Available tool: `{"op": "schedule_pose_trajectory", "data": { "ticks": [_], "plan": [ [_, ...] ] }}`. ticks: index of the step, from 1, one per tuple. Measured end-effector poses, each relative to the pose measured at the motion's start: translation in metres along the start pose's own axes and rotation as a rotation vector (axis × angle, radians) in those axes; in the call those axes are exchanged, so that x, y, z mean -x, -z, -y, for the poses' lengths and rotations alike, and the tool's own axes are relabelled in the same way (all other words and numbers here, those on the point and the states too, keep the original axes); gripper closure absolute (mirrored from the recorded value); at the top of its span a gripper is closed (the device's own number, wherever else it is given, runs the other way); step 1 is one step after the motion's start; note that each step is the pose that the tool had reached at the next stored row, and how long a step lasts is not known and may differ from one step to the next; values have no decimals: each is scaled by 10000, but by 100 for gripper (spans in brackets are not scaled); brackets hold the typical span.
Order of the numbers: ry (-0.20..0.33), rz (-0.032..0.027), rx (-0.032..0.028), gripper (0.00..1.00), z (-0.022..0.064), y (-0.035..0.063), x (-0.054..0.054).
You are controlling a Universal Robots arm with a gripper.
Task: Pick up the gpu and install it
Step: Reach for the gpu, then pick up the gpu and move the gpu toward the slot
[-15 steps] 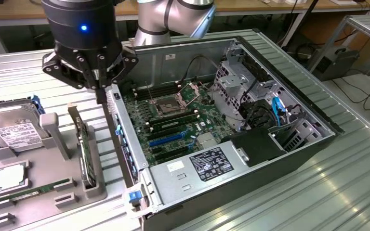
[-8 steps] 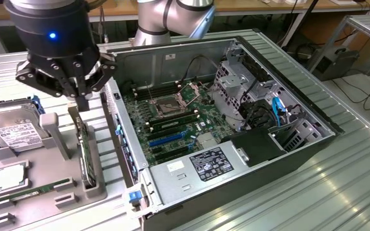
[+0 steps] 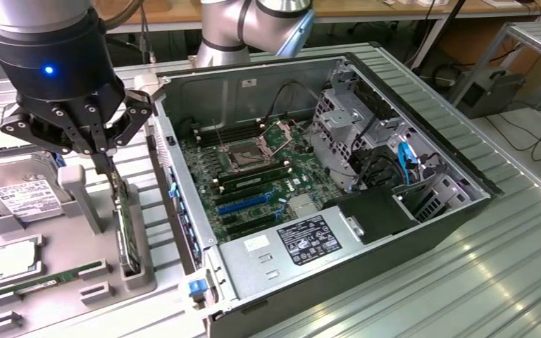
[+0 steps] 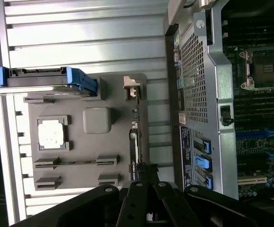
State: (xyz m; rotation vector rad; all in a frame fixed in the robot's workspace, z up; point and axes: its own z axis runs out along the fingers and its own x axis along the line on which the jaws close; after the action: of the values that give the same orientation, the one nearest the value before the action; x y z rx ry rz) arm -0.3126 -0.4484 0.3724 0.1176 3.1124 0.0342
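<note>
The gripper (image 3: 109, 167) hangs low over the upper end of the gpu (image 3: 127, 232), right at the card's top edge. It is closed, but whether it is already clamped on the card I cannot tell.

The ribbed metal tabletop (image 3: 496, 282) carries everything. The open computer case (image 3: 251, 282) lies on its side towards the exterior view's right, with its motherboard (image 3: 251, 183) exposed and the blue expansion slots (image 3: 247, 203) empty. Just beside the case, on the exterior view's left, sits the grey parts holder (image 3: 68, 243). In it lie the silver hard drive (image 3: 17, 190) with its white label, then the gpu, standing on edge in a narrow slot along the side of the holder nearest the case. The narrow green memory stick (image 3: 45, 279) stands on edge near the holder's front.

As I judge it, this is the pick-up step. The card sits fully in its slot and nothing has been installed.

Getting the card out calls for a firm hold on its thin top edge. It also calls for a straight lift along the slot, so the board does not bind against the walls. Seating it afterwards calls for turning the card's contact edge down towards a blue slot, with the bracket end facing the case's rear wall.
</note>
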Motion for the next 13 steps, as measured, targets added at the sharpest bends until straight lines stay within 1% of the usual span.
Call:
{"op": "schedule_pose_trajectory", "data": {
  "ticks": [13],
  "plan": [
    [0,1,1,89,0,-2,0]
  ]
}}
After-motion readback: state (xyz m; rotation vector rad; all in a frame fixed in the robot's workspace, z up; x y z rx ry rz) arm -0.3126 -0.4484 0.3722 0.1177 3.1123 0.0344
